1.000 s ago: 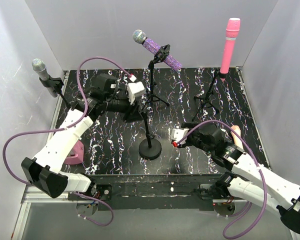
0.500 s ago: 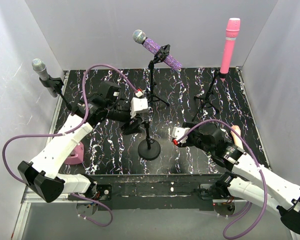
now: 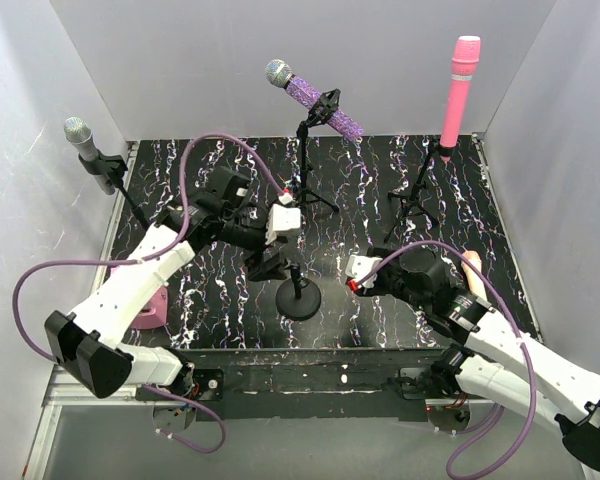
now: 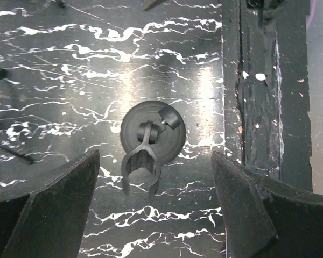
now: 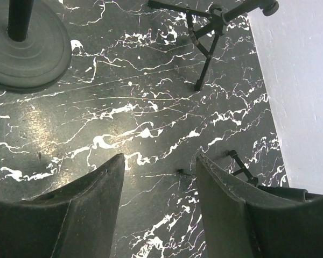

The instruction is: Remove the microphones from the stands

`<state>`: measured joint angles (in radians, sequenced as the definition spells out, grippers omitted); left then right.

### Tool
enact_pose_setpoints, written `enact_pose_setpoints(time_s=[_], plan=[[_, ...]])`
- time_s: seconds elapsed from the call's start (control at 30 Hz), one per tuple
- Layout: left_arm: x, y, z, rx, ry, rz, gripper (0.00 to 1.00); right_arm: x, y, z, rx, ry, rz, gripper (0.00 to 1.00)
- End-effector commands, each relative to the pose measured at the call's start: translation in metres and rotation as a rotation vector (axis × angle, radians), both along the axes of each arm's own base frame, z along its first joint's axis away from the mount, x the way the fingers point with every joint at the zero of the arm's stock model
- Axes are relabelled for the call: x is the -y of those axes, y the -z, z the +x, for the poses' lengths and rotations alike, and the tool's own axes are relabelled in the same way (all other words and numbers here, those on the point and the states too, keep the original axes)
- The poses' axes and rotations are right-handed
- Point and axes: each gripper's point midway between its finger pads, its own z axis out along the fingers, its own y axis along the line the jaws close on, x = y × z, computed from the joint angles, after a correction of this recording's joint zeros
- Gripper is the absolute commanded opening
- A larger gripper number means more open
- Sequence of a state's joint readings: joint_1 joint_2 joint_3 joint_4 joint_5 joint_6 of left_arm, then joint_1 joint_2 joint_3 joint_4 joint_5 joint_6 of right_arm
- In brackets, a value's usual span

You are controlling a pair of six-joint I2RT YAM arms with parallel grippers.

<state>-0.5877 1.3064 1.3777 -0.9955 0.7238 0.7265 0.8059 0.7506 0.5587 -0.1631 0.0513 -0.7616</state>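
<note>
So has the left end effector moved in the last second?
Yes. The left end effector has come toward the near edge and slightly right, closing on the round-base stand.

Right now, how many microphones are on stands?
3: grey microphone at the left wall, purple microphone at back centre, pink microphone upright at back right. Others may be hidden.

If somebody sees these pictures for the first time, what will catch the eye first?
First comes the bright pink microphone, standing upright at the back right, and then the glittering purple microphone, tilted at the back centre. Near the middle of the table, the open left tool hangs over a round-base stand whose clip is empty.
</note>
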Motion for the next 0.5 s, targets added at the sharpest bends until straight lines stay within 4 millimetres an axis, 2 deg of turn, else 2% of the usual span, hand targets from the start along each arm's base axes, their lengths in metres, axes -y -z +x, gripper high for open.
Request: enact_pose_setpoints(time_s=[0.0,0.23,0.33,0.47], plan=[[0.014,0.028,-0.014,-0.028,0.129,0.023,0.84,0.000,0.002,-0.004,-0.015,0.002,0.036,0.62],[0.037,0.061,-0.009,-0.031,0.215,0.079,0.82,0.006,0.009,-0.008,-0.030,0.011,0.035,0.62],[0.040,0.081,-0.009,-0.025,0.264,0.136,0.80,0.009,0.011,-0.010,-0.030,0.016,0.037,0.62],[0.036,0.100,-0.006,-0.013,0.309,0.213,0.71,0.013,0.008,-0.006,-0.015,0.039,0.042,0.62]])
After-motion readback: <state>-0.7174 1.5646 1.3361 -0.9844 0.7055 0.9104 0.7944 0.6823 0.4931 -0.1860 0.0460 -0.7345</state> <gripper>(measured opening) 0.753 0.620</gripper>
